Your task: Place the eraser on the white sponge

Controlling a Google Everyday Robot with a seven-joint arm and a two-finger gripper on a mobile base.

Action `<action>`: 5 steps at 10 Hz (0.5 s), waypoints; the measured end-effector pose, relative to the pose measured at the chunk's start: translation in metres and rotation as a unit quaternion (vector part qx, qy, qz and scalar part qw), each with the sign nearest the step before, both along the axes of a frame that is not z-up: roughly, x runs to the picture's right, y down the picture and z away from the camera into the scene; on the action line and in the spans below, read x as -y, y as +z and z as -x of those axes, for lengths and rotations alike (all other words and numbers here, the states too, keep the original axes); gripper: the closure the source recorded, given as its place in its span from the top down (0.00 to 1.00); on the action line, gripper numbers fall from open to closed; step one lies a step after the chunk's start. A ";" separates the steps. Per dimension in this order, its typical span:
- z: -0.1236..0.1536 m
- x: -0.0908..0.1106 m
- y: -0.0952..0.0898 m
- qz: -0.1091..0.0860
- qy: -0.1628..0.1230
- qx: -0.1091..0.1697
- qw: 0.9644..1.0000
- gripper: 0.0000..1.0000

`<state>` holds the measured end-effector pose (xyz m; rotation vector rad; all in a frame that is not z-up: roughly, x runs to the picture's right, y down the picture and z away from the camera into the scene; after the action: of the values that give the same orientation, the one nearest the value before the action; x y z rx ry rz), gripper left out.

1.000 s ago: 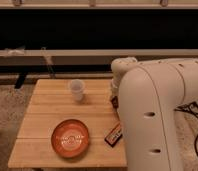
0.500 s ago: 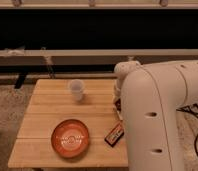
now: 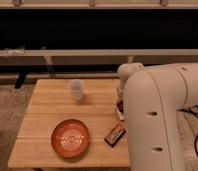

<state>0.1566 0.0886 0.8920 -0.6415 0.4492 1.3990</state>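
In the camera view the big white arm (image 3: 157,115) fills the right side of the frame and hides most of the gripper (image 3: 120,96), which sits low at the right edge of the wooden worktop (image 3: 47,110); whether it is open or closed cannot be told. The gripper (image 3: 120,106) shows as a dark red-brown patch, with a pale sliver of the white sponge (image 3: 119,114) underneath. A translucent cup (image 3: 76,90) stands at upper centre, an orange plate (image 3: 70,138) lower left, and a black packet (image 3: 115,134) beside the arm.

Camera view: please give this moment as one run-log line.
gripper: at table right edge, behind arm | eraser, white sponge: position unclear | cup, orange plate, black packet: on table
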 end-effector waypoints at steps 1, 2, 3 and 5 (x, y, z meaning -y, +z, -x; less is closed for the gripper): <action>-0.003 -0.003 0.000 0.004 -0.001 0.001 1.000 0.48; -0.004 -0.005 0.000 0.008 -0.001 0.002 1.000 0.59; -0.009 -0.008 -0.001 0.011 0.000 0.001 1.000 0.68; -0.013 -0.013 -0.002 0.017 -0.004 0.002 1.000 0.80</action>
<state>0.1700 0.1016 0.8900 -0.6701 0.4731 1.3857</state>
